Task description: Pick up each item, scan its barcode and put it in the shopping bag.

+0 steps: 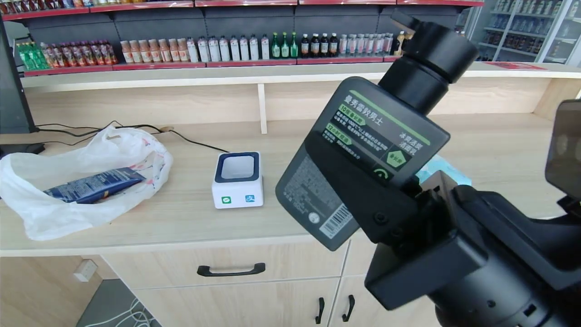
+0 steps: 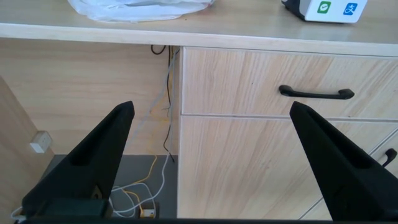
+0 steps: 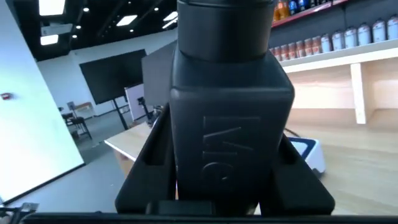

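A pale wood counter (image 1: 181,218) with a raised back ledge (image 1: 181,76); below it a drawer (image 1: 281,261) and doors (image 1: 254,304) with black handles (image 1: 231,270); behind, red-edged shelves (image 1: 227,64) of bottles (image 1: 227,47); glass coolers (image 1: 522,32) at right; a wall socket (image 1: 85,270) low at left; grey floor (image 1: 109,297) with loose cables (image 1: 131,315); ceiling lights (image 3: 53,6) on.

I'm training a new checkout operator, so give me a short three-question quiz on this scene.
1. True or false: the left pincer is open.
2. What lies in the bag? A tube; B can; C box.
3. Fill in: the right pincer is shut on the black ___.
Key: 1 true; 2 A; 3 bottle.
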`<state>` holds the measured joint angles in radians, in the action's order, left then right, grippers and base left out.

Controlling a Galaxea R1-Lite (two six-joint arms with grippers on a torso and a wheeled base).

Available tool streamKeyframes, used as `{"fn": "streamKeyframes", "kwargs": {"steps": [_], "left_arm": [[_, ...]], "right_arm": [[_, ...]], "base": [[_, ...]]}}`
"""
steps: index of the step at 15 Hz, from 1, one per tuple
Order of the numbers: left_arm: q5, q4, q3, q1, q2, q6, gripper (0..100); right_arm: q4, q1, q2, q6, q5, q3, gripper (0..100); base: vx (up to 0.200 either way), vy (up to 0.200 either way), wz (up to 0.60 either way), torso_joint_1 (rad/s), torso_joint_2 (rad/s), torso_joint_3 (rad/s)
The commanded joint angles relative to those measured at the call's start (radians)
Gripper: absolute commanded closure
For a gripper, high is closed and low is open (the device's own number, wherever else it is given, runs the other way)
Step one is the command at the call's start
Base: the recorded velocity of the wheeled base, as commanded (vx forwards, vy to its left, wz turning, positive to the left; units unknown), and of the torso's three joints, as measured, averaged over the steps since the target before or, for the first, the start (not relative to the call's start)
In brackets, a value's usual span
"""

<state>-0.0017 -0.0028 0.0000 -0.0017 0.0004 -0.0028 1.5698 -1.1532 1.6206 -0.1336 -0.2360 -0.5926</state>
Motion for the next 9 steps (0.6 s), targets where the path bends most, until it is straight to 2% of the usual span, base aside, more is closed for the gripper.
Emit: {"fn": "streamKeyframes", "kwargs": {"steps": [1,5,9], "left_arm": [[0.0,0.0,0.0,0.0,0.0,0.0,0],[0.0,0.0,0.0,0.0,0.0,0.0,0],[0.0,0.0,0.0,0.0,0.0,-0.002,0]], "right_arm": [[0.001,-0.045,-0.016,-0.031,0.0,-0.007,100],[0.001,-0.043,-0.019,-0.084,0.0,-0.069,100],[0.001,-0.03,-0.031,-0.087,0.0,-0.064,100]], "base": [[0.0,0.0,0.0,0.0,0.0,0.0],[0.0,0.0,0.0,0.0,0.0,0.0],[0.0,0.0,0.0,0.0,0.0,0.0]]}}
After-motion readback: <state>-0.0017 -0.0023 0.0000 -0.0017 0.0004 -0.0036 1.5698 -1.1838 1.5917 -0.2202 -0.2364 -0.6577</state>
